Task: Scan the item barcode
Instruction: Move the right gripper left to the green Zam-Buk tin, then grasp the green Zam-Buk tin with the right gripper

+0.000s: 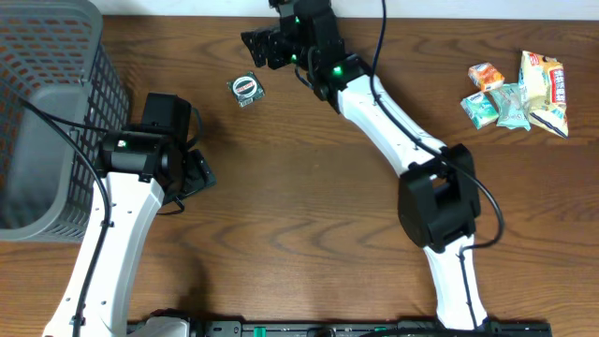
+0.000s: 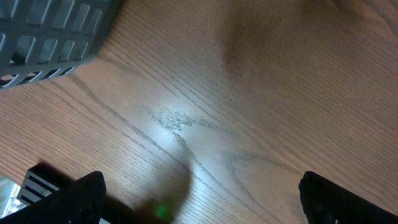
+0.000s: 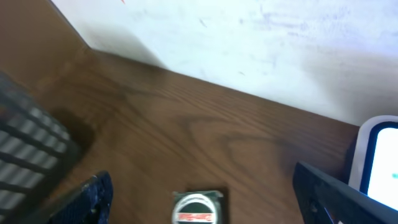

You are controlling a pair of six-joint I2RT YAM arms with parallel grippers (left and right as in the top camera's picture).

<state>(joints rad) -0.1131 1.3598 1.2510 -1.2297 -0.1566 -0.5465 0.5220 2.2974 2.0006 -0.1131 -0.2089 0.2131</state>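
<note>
While lowering the right end effector [image 3: 200, 177] toward the item [image 1: 246, 89], work from the big things inward.

Treat the counter [image 1: 281, 234] as the hard limit: stop the descent just short of the wood, with no scraping.

Mind the grey basket [image 1: 47, 112] at 9 o'clock in the overhead view. Well apart from the item, so no obstacle, only a boundary for any leftward swing.

Leave the left arm [image 1: 122, 206] parked at 8 o'clock, with its end effector [image 2: 199, 186] spread wide over bare wood and holding nothing. Probably no call to move it yet.

Ignore the snack pile [image 1: 517, 92] at 2 o'clock, far from the work.

Note the white-edged device [image 3: 379, 165] at 3 o'clock in the right wrist view. Identity unclear, possibly the scanner, so confirm before planning any carry that way.

Then the item itself: a small flat packet with a round label, lying alone at 11 o'clock on the counter, at 7 o'clock from the right end effector and untouched. In the right wrist view, found at 6 o'clock, ahead of the gap between the two fingers and cut by the lower edge.

Right fingers apart, nothing gripped. Centre the gap over the packet, come straight down, and close on opposite edges rather than on the label face.

Thin and flat, so likely to slide or slip out: close slowly and lift only after a firm pinch. Barcode side not visible, so expect to turn the packet before presenting it.
</note>
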